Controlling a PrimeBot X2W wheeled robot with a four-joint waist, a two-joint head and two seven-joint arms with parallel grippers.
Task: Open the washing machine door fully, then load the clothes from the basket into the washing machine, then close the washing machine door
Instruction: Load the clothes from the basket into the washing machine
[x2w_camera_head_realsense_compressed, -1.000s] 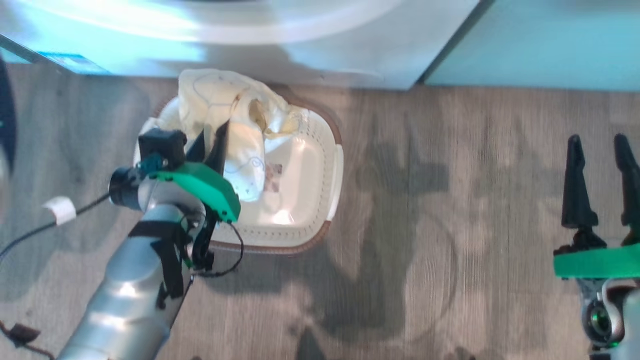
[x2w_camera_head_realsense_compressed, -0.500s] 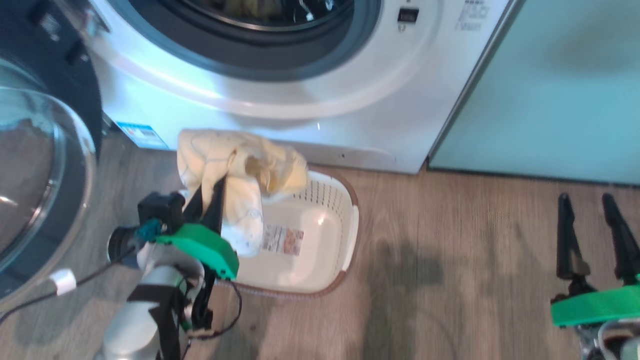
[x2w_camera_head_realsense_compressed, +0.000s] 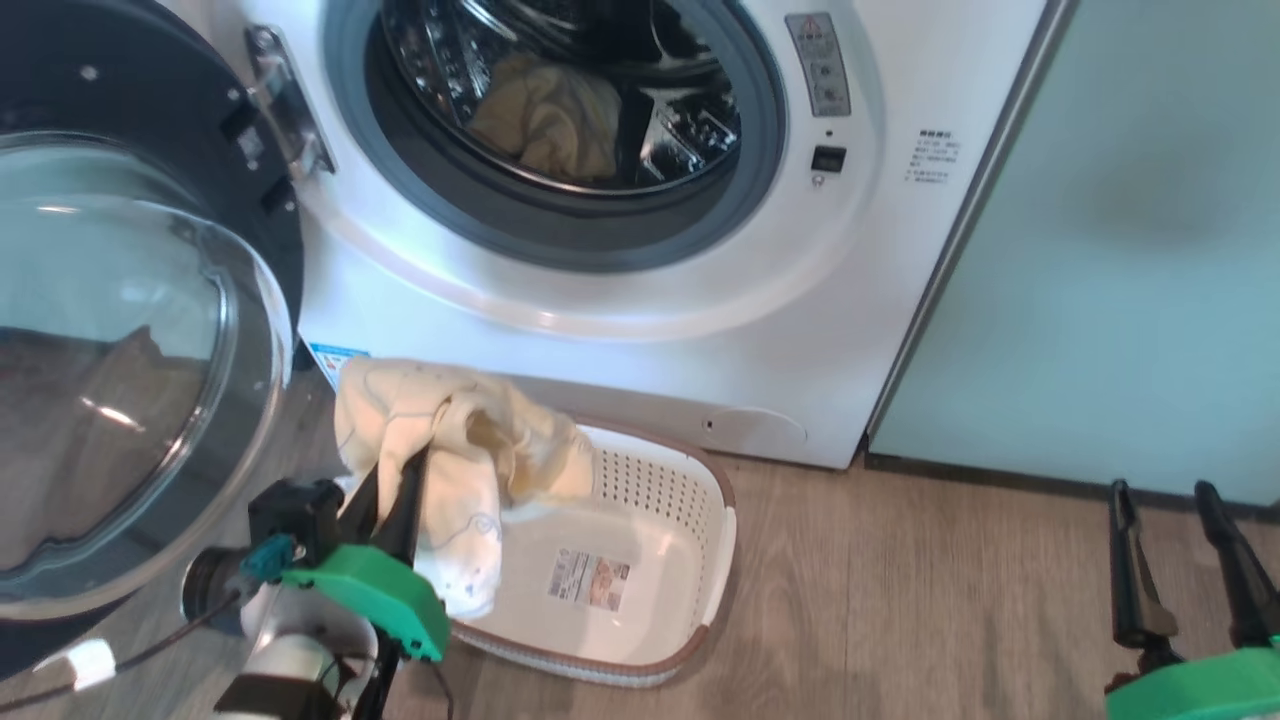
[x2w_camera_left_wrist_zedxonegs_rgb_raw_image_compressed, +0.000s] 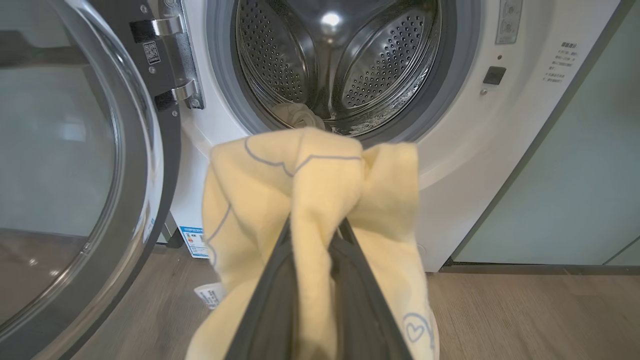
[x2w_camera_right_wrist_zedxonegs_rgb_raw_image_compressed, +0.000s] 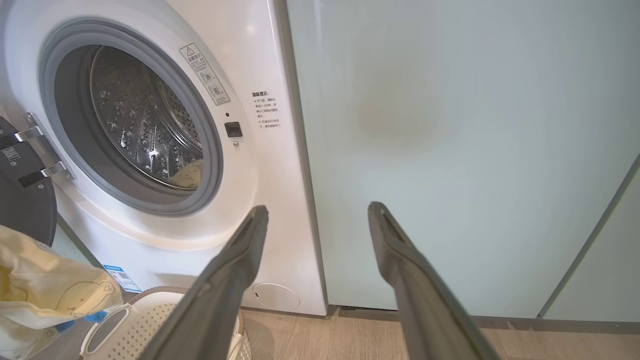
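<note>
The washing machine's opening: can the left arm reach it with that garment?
Probably yes: the door stands swung aside, and nothing lies between the garment in the left gripper and the drum.

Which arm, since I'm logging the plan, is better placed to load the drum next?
Left. The left gripper is shut on a garment, held above the basket, facing the open drum. The right gripper is open and empty, off by the cabinet.

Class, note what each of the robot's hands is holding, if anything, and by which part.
The left hand pinches the yellow garment by a bunched fold, cloth draping both sides; the right hand is open and empty.
</note>
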